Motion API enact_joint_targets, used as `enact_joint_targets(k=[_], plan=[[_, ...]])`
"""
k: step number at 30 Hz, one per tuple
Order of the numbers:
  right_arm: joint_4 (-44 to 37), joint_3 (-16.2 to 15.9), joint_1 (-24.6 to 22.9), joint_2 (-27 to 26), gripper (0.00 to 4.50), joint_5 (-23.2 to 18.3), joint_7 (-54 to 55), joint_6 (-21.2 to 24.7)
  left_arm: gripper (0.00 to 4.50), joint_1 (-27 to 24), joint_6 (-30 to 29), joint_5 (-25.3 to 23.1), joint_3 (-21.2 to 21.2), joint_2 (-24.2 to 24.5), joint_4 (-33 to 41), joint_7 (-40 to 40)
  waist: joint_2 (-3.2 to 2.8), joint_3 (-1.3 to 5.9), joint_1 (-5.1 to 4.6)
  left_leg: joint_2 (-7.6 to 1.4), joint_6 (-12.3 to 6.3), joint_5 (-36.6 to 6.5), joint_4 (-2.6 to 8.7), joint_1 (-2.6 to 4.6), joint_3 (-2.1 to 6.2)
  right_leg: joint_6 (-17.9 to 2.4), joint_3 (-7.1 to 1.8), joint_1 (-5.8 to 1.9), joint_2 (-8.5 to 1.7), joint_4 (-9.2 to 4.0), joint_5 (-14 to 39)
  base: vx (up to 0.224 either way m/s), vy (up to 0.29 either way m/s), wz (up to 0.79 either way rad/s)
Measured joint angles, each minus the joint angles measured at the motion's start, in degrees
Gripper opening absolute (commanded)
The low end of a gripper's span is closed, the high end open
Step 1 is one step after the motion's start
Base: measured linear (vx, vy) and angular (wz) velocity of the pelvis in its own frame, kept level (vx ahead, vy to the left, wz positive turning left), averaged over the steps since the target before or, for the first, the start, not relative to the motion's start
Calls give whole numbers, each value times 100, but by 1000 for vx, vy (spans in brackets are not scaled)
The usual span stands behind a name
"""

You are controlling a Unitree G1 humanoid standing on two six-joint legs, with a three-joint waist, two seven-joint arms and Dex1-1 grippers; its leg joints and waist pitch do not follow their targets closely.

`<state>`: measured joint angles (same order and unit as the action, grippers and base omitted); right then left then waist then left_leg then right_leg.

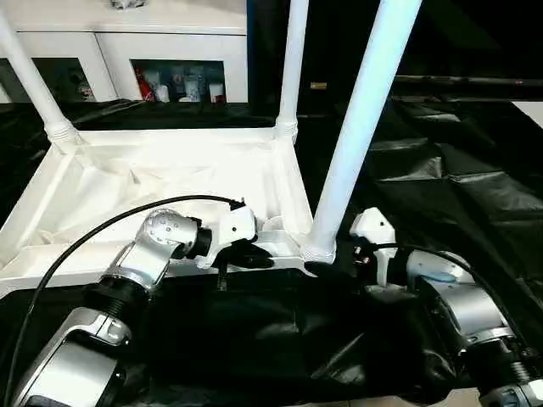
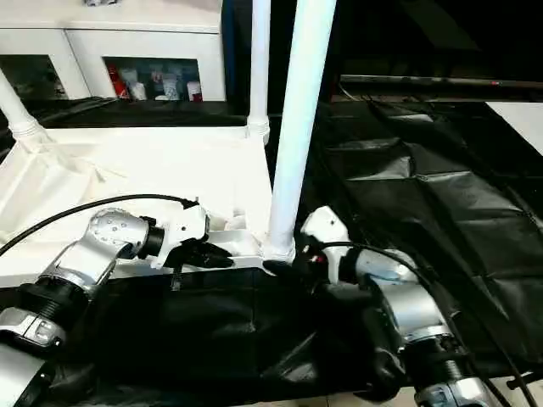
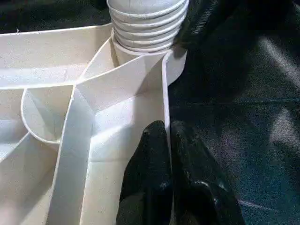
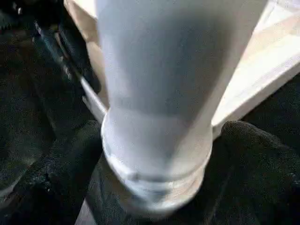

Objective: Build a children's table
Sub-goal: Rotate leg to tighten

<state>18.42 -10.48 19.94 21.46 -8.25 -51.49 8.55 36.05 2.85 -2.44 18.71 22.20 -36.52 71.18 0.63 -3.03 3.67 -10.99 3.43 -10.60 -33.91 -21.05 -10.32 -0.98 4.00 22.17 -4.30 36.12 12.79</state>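
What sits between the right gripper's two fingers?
The near leg's ribbed base, standing in the tabletop's corner socket, sits between the right gripper's spread fingers, per the right wrist view.

A lab or demonstration room is suggested: a bench [image 1: 458, 170] is draped in black sheeting, and behind it a white cabinet [image 1: 127, 42] with glass doors is seen, small colourful items being kept inside.
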Motion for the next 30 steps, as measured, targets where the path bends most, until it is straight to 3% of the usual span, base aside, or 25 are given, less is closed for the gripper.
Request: enact_joint_targets(k=[17,21,30], plan=[[95,8,9,-113,285,-99,-125,2,0,-47,-26,26,1,15,79,54,3,-2,19,0,-1,0,0,-1,0,0,0,0,0,0,0,0,0,0],[129,24,8,-172,277,-120,-59,4,0,-47,-72,31,-5,17,79,46,4,-2,6,0,-1,0,-1,0,0,0,0,0,0,2,0,0,0,0],[731,709,124,-1137,272,-9,2087,-27,0,195,-636,-319,-55,-741,-216,-1375,14,5,-31,2,21,-11,-24,15,0,-5,-7,-17,-3,3,-23,0,0,0]])
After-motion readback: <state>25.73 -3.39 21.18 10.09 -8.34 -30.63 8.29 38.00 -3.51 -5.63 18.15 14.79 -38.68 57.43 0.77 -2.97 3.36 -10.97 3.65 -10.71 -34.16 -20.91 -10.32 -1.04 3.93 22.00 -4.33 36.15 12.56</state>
